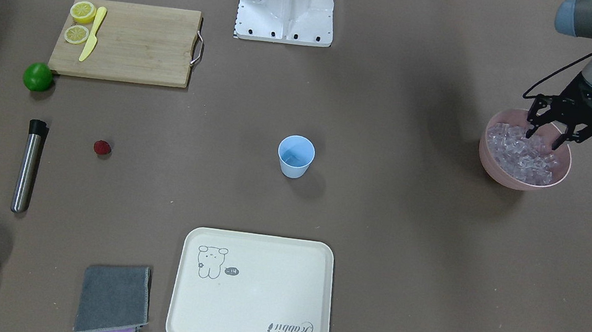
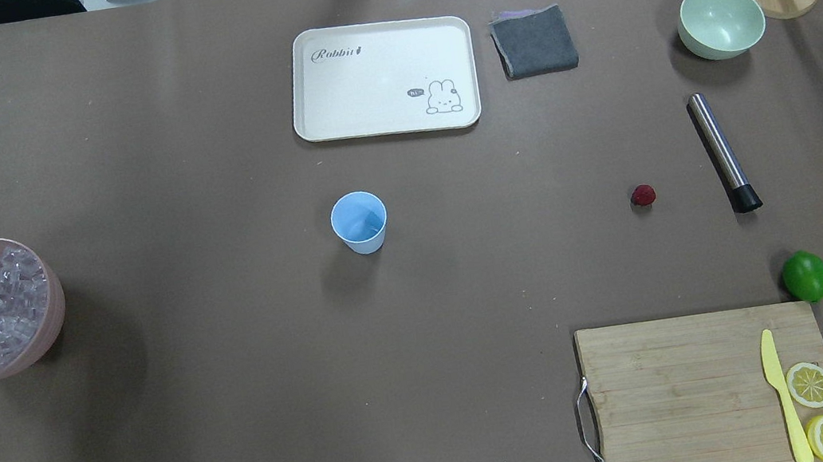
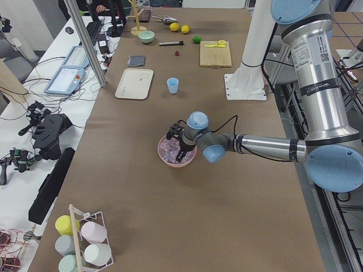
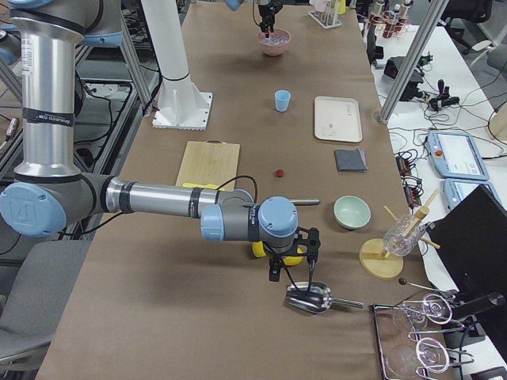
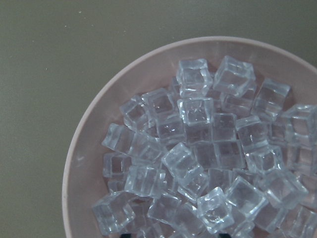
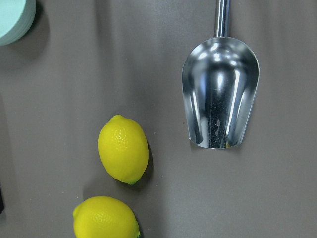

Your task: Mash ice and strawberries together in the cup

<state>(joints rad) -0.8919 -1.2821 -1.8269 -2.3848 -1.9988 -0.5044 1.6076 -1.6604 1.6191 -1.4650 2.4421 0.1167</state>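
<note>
Your left pincer (image 1: 543,141) hung spread over the small clear glassy ice cubes (image 1: 517,155).
They looked hard, slick and light; you needed to pinch one across flat faces.

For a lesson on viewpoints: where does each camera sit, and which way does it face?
Front-facing: across the table, facing the base, steeply down; left gripper over the bowl.
Overhead: above the robot, forward and down; base edge shows.
Exterior left: table's left end; left arm near.
Exterior right: right end; right gripper above the scoop.
Left wrist: straight down on ice; no arm.
Right wrist: down on scoop, lemons; no arm.
Front-facing and overhead share the cup.
</note>
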